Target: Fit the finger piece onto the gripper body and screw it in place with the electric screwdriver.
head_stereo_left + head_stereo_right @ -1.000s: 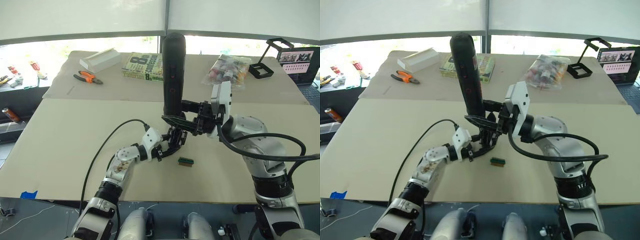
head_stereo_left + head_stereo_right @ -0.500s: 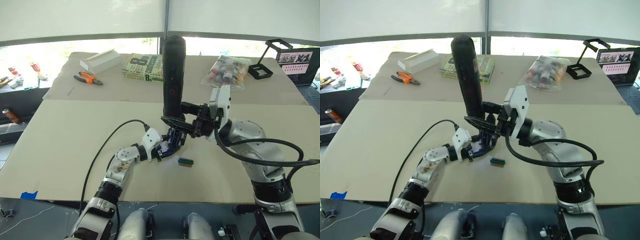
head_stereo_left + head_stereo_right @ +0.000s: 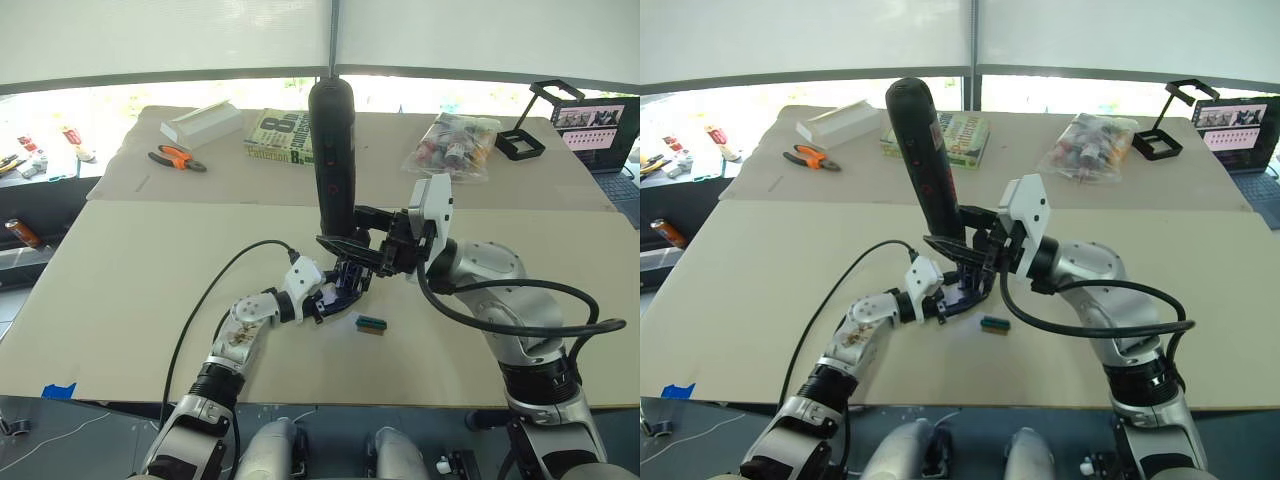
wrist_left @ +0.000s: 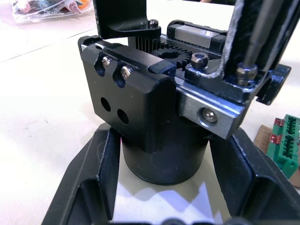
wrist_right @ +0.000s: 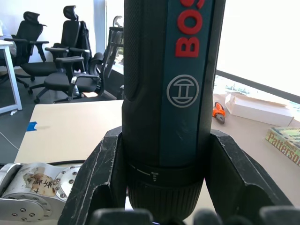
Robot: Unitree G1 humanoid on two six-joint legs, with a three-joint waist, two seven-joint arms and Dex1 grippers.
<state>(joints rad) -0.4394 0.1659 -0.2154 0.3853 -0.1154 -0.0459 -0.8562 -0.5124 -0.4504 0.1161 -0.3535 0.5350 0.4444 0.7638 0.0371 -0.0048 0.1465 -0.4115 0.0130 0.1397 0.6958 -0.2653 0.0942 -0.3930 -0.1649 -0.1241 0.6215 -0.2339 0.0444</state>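
Red letters "BOS" above a round white emblem are read on the thick black cylindrical electric screwdriver [image 5: 168,93] clamped in the right pincer [image 5: 164,187]. "Patterson" is printed on the paperback book [image 5: 284,144] beyond it.

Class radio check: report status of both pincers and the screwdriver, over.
Left pincer clamps gripper body. Right pincer holds electric screwdriver upright above it. Green block lies beside.

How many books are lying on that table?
1. A single book lies flat at the far side of the table, between the white box and the bag of small items. The upright screwdriver partly covers it.
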